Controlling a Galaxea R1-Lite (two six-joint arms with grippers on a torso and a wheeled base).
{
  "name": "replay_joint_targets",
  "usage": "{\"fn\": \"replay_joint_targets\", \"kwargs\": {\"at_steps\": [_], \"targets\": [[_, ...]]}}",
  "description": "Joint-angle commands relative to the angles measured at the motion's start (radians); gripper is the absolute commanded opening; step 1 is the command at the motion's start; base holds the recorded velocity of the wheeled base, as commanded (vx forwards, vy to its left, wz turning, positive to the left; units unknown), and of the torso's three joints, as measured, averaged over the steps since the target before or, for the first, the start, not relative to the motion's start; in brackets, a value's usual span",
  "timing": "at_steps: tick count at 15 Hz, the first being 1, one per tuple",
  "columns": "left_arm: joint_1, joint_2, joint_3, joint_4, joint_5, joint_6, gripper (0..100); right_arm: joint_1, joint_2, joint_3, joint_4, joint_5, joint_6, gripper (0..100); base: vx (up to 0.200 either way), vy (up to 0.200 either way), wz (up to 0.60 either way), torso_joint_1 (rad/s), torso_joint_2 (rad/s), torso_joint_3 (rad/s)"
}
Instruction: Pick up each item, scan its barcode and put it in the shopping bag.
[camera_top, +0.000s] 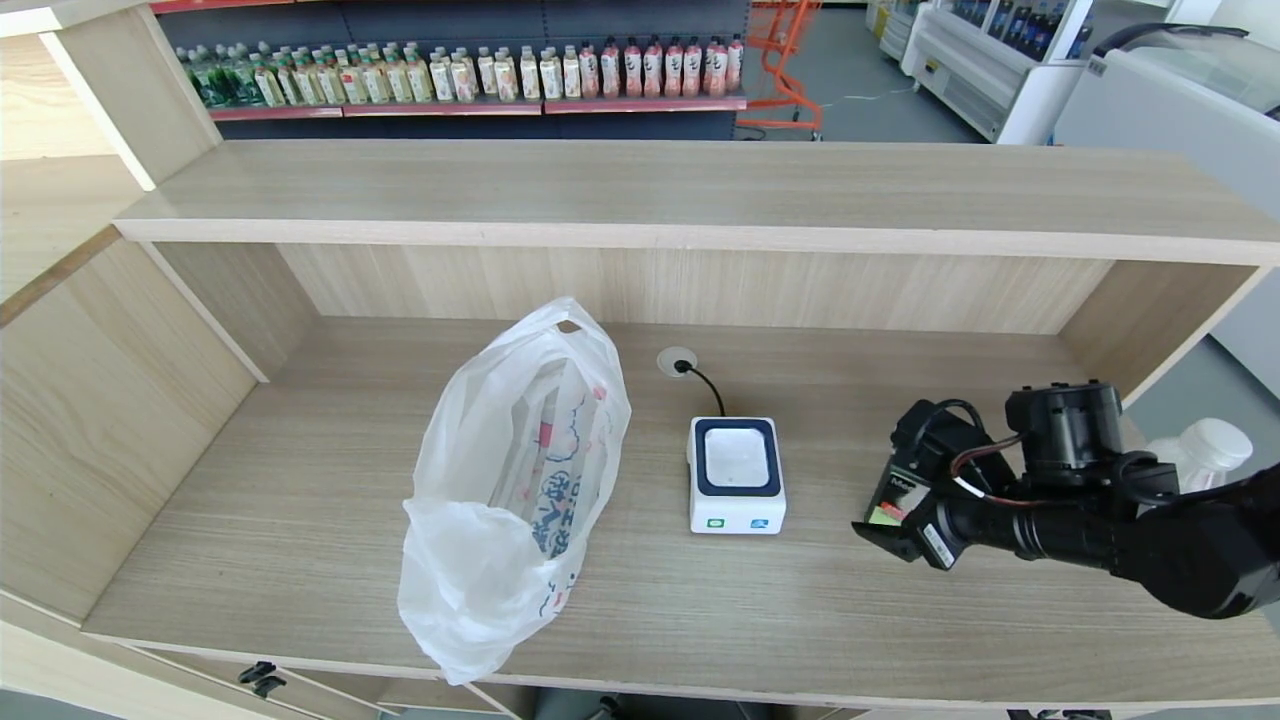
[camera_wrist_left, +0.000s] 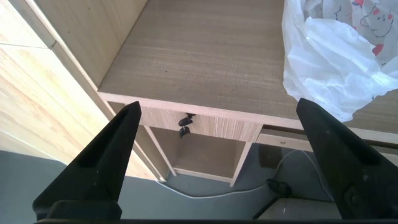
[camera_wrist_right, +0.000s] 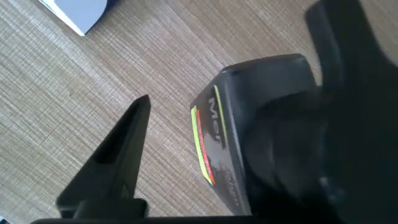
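A small dark box (camera_top: 893, 497) with a green and red label sits at the right of the wooden counter (camera_top: 800, 600), between the fingers of my right gripper (camera_top: 888, 500). In the right wrist view the box (camera_wrist_right: 249, 124) lies against one side while the other finger (camera_wrist_right: 118, 168) stands apart from it with bare wood between, so the gripper (camera_wrist_right: 186, 155) is open. The white scanner (camera_top: 737, 474) stands at mid counter, left of the box. The white plastic shopping bag (camera_top: 515, 480) lies further left, empty. My left gripper (camera_wrist_left: 217, 168) hangs open above the counter's front left edge.
A white bottle (camera_top: 1205, 450) stands at the far right behind my right arm. The scanner's cable (camera_top: 700, 380) runs to a hole at the back. Side walls and a raised shelf (camera_top: 640, 190) enclose the counter. A drawer handle (camera_wrist_left: 185, 124) sits under the front edge.
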Motion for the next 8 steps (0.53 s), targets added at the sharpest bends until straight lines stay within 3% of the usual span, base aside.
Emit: {"fn": "replay_joint_targets", "kwargs": {"at_steps": [1,5,8], "targets": [[-0.001,0.000,0.000,0.000,0.001,0.000,100,0.003,0.008,-0.011,0.000,0.002,0.001,0,0.000,0.000,0.00,0.000,0.00,0.000],[-0.001,0.000,0.000,0.000,0.001,0.000,100,0.006,-0.035,0.006,-0.009,0.006,0.002,0,0.000,0.000,0.00,0.000,0.00,0.000],[-0.001,0.001,0.000,0.000,0.001,-0.002,100,-0.012,-0.186,0.130,-0.172,0.005,-0.002,0,0.000,0.000,0.00,0.000,0.00,0.000]]}}
